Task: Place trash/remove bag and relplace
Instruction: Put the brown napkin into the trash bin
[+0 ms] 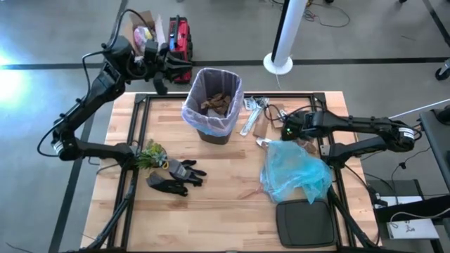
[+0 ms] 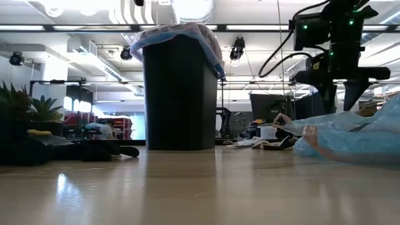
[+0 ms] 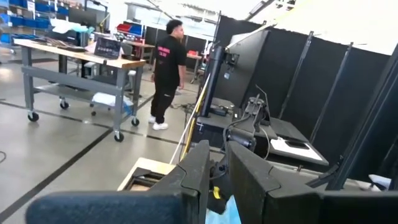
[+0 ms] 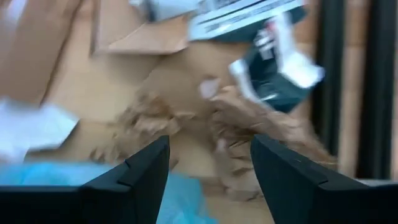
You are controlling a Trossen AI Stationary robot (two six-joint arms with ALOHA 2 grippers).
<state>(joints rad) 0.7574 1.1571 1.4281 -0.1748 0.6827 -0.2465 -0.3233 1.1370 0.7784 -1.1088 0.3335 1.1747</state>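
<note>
Bag (image 1: 211, 105) lines bin at upper centre of your high view, brown scraps inside. Your left gripper (image 1: 184, 70), upper left beside bin, fingers nearly pressed together, empty. Your right gripper (image 4: 208, 171), centre right, spread above crumpled brown trash (image 4: 249, 124).

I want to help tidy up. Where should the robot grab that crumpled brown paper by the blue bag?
Probably from straight above, on the raised ridge of the crumpled brown paper. It lies low on the table, bunched into folds that fingers could pinch. The right pincer hangs open over it already, with the blue bag close beside, so a steep approach seems safest.
</note>
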